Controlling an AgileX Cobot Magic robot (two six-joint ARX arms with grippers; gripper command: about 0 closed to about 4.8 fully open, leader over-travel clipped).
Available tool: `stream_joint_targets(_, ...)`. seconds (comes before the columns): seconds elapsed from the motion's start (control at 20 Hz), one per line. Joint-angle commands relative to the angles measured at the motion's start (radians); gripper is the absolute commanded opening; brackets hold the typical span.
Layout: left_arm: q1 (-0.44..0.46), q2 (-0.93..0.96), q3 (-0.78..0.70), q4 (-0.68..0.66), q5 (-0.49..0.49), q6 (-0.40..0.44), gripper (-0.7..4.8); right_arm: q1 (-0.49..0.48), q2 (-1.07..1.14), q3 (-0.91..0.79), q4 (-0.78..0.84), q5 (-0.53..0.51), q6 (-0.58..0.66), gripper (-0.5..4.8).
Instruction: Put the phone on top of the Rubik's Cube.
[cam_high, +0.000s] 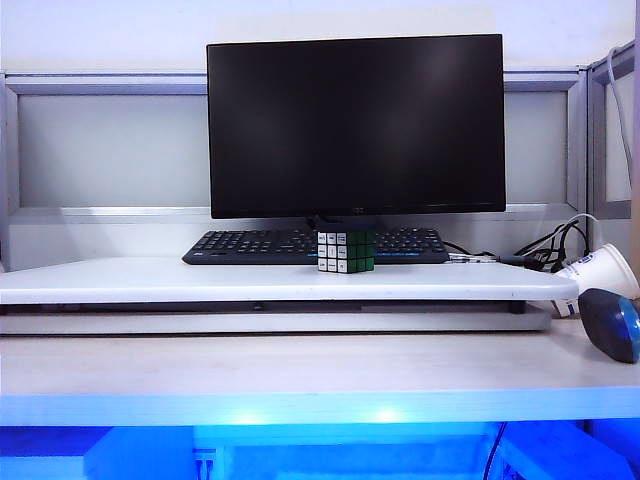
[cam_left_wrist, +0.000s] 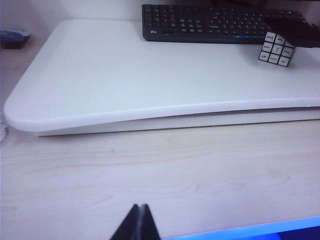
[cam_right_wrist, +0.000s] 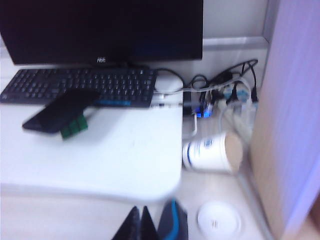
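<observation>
**A:** On the white raised board (cam_high: 150, 280), just in front of the keyboard (cam_high: 260, 245), the Rubik's Cube (cam_high: 346, 251) is sitting upright, white face and green face showing. Keyboard is my landmark for everything below.

**B:** Where's the phone?

**A:** The phone (cam_right_wrist: 60, 111) is lying on top of the cube, tilted, overhanging it on both sides. One end is reaching over the keyboard's front edge. Right wrist view is blurred but it's showing that clearly enough; left wrist view is showing the same dark slab over the cube's top corner. From the exterior view I can't make the phone out against the keyboard.

**B:** Grippers?

**A:** The left gripper (cam_left_wrist: 138, 222) is sitting low over the bare wood desk (cam_left_wrist: 150, 170), well in front of the keyboard and off the board, nowhere near the cube. Fingertips are pressing together, nothing between them.

**B:** And the right one?

**A:** The right gripper (cam_right_wrist: 139, 224) is sitting well apart from the keyboard too, out past the board's front corner on the keyboard's cable side. Jaws are closed to a point, holding nothing. A blue-and-black mouse (cam_right_wrist: 172, 222) is lying just beside it.

**B:** Anything else nearby?

**A:** The black monitor (cam_high: 355, 125) is standing right behind the keyboard. A paper cup (cam_right_wrist: 212, 152) is lying on its side off the keyboard's cable end, a white round lid (cam_right_wrist: 218, 218) near it.
</observation>
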Motion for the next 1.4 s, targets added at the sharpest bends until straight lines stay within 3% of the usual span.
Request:
stream_joint_targets(0.05, 0.002, 0.001, 0.0, -0.006, -0.003, 0.0, -0.05, 0.0, -0.13, -0.1, -0.008, 0.005, 0.019, -0.05)
stream_joint_targets(0.3, 0.002, 0.001, 0.0, -0.006, -0.002, 0.0, -0.05, -0.001, -0.356, -0.243, -0.096, 0.005, 0.033, -0.05)
stream_joint_targets(0.9, 0.001, 0.0, 0.0, -0.005, -0.002, 0.001, -0.04, -0.003, -0.36, -0.422, -0.117, 0.03, 0.051, -0.05)
stream_joint_targets(1.4, 0.001, 0.0, 0.0, -0.005, -0.002, 0.001, -0.04, -0.003, -0.358, -0.422, -0.114, 0.023, 0.044, -0.05)
